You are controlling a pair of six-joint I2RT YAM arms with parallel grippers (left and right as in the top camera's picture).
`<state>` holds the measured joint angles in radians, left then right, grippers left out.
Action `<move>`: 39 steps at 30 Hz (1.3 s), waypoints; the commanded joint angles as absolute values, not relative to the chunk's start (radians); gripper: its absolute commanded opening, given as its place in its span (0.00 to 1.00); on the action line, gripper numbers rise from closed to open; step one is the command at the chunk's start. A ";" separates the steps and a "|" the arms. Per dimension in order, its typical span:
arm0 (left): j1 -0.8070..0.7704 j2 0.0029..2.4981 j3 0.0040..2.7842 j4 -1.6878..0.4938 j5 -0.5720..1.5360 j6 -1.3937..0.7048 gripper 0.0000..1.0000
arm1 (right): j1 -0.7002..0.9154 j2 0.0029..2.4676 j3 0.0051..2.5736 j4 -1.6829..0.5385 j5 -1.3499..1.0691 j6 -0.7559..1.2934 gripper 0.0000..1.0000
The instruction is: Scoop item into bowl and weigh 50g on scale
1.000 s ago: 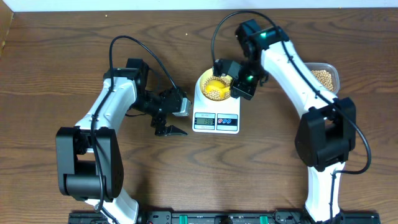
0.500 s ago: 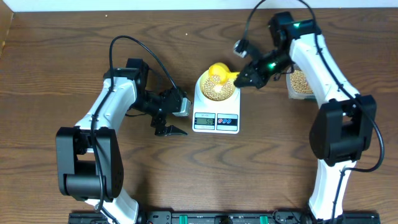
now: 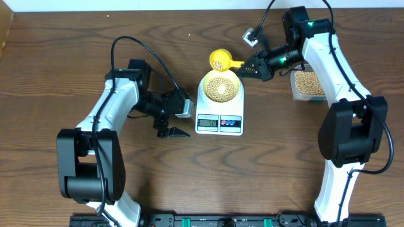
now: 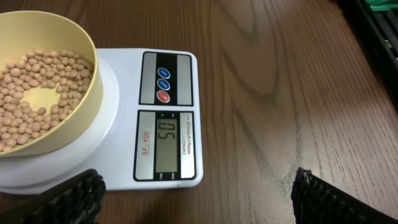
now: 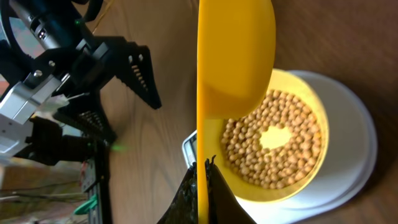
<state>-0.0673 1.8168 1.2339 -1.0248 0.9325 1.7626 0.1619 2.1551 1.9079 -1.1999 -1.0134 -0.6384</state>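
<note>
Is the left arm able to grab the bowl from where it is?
Probably yes. The left gripper is open and empty, right beside the scale, with nothing between it and the bowl. The scoop is on the bowl's far side, out of the way.

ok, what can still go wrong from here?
1. The scoop in the right claw hangs just beyond the bowl and may not be empty; a tilt could add to the beans and overshoot on the scale.
2. The open left claw sits close beside the scale; a nudge would upset the reading.
</note>
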 commanded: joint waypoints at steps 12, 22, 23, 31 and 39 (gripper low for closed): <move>-0.065 1.810 1.228 -1.031 0.930 1.780 0.98 | 0.149 2.147 1.903 -1.106 -1.053 -0.633 0.01; -0.065 1.810 1.228 -1.031 0.790 1.780 0.98 | 0.144 2.147 1.903 -1.097 -1.054 -0.632 0.01; -0.065 1.810 1.228 -1.031 0.757 1.780 0.98 | 0.144 2.147 1.903 -1.095 -1.054 -0.632 0.01; -0.065 1.810 1.228 -1.031 0.540 1.780 0.98 | 0.144 2.147 1.903 -1.088 -1.054 -0.633 0.01; -0.065 1.810 1.228 -1.031 0.522 1.780 0.98 | 0.144 2.147 1.903 -1.088 -1.053 -0.633 0.01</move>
